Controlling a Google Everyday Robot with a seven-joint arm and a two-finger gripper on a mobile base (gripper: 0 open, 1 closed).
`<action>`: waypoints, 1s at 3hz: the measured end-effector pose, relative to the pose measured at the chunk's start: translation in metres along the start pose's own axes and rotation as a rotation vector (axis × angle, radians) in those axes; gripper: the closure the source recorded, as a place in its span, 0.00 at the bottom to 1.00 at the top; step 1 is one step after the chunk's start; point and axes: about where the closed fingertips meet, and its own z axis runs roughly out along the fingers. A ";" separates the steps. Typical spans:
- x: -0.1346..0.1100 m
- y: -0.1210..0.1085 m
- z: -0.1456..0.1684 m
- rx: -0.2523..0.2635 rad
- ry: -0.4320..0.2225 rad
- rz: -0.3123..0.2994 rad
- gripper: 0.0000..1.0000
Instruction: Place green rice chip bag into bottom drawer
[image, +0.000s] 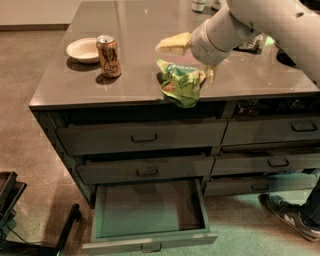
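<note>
The bag (179, 84) is seen as a crinkled lime-green foil packet with a pale panel and orange-red accents. It is laid crumpled at the front edge of the counter (75, 85), with its lower part hung slightly over the rim. The gripper (186, 64) is held just over the bag's top with its fingers spread, one placed behind the bag and one beside its right edge. The drawer (145, 207), lowest of the left stack, is pulled well out below and left of the bag. Its plain teal-green inside is exposed, and a small handle (150, 246) is fixed on its front.
</note>
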 end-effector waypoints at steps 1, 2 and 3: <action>-0.010 0.005 0.020 -0.034 -0.064 -0.022 0.00; -0.025 0.009 0.032 -0.081 -0.132 -0.066 0.19; -0.042 0.014 0.036 -0.149 -0.205 -0.143 0.42</action>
